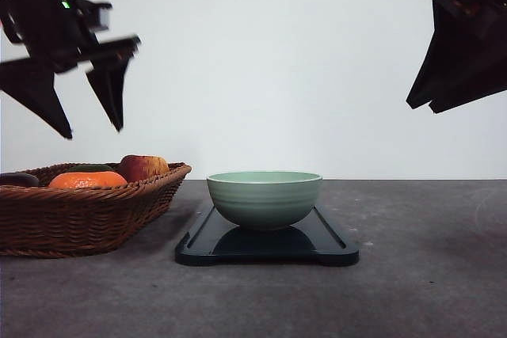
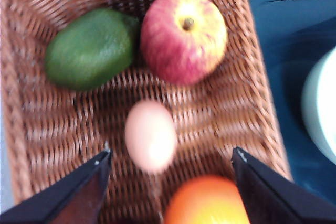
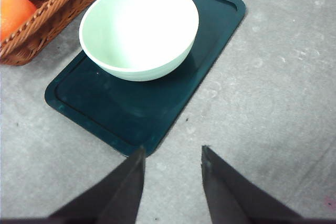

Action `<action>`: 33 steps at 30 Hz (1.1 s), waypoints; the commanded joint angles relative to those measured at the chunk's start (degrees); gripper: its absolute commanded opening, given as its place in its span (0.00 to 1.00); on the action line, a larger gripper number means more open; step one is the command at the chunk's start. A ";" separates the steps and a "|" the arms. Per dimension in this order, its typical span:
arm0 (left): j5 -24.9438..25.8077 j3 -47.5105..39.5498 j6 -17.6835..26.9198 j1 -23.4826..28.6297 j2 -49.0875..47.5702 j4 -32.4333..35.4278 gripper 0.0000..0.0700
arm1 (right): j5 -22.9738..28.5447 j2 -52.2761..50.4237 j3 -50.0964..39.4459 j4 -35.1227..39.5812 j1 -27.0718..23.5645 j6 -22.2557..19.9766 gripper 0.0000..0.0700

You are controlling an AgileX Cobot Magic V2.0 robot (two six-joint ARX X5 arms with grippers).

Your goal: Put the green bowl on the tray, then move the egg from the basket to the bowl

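Tray (image 1: 333, 247) near the bench's middle carries the bowl (image 1: 264, 198). Egg (image 2: 150, 136) lies in the basket (image 1: 71, 219). Left gripper (image 1: 91, 128) wide, empty; right gripper (image 3: 170, 156) narrower, empty.

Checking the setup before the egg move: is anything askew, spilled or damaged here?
Nothing stands out. The green bowl sits upright on the tray, empty. The egg lies whole in the basket among the fruit.

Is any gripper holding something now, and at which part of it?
Nothing is held. The left gripper is open above the egg in the basket; the right gripper is open and empty.
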 commanded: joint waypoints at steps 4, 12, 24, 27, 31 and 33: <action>-1.47 1.42 -0.04 -0.32 4.59 1.99 0.67 | 0.09 0.42 0.37 0.65 0.24 1.63 0.30; -3.57 1.42 -0.09 -0.31 8.94 4.58 0.67 | 0.11 0.42 0.37 0.68 0.24 1.83 0.30; -3.55 1.42 -0.09 -0.31 12.45 5.10 0.67 | 0.13 0.42 0.37 1.15 0.24 1.85 0.30; -3.53 1.42 -0.09 -0.31 13.13 5.10 0.67 | 0.13 0.42 0.37 1.14 0.24 1.87 0.30; -3.53 1.42 -0.15 -0.44 13.30 5.27 0.65 | 0.13 0.42 0.37 1.14 0.24 1.94 0.30; -3.53 1.42 -0.24 -0.44 13.30 5.30 0.57 | 0.15 0.42 0.37 1.14 0.24 2.04 0.30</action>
